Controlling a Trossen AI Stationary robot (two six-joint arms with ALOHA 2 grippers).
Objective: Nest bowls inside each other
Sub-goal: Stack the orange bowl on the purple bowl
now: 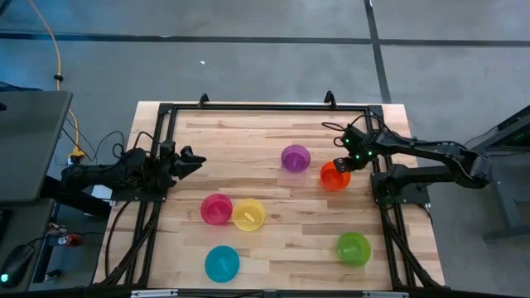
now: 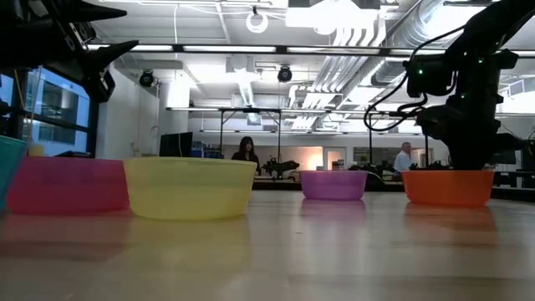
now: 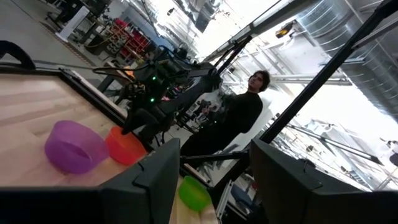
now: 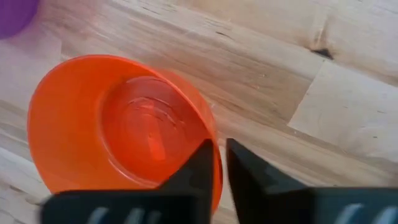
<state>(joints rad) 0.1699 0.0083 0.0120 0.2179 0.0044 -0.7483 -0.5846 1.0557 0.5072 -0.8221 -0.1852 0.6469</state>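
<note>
a: right tool (image 1: 343,164) status?

b: it's sitting at the orange bowl (image 1: 334,175), right side of the desk (image 1: 273,136). fingers are pinching the bowl's rim, one inside, one outside, nearly pressed together. the bowl is resting upright on the wood.

a: left tool (image 1: 195,160)?

b: it's hanging over the left edge of the desk, well apart from every bowl. fingers are spread, holding nothing.

a: other bowls?

b: all are sitting singly, none nested. the purple bowl (image 1: 295,157) is just beside the orange one, toward the middle. the pink bowl (image 1: 216,209) and yellow bowl (image 1: 248,214) are touching or almost touching, left of centre. the blue bowl (image 1: 222,263) is lying near the front edge below them. the green bowl (image 1: 354,248) is sitting at the front right, well apart from the rest.

a: anything behind?

b: a person in dark clothing (image 3: 239,115) is standing beyond the desk in the left wrist view.
</note>
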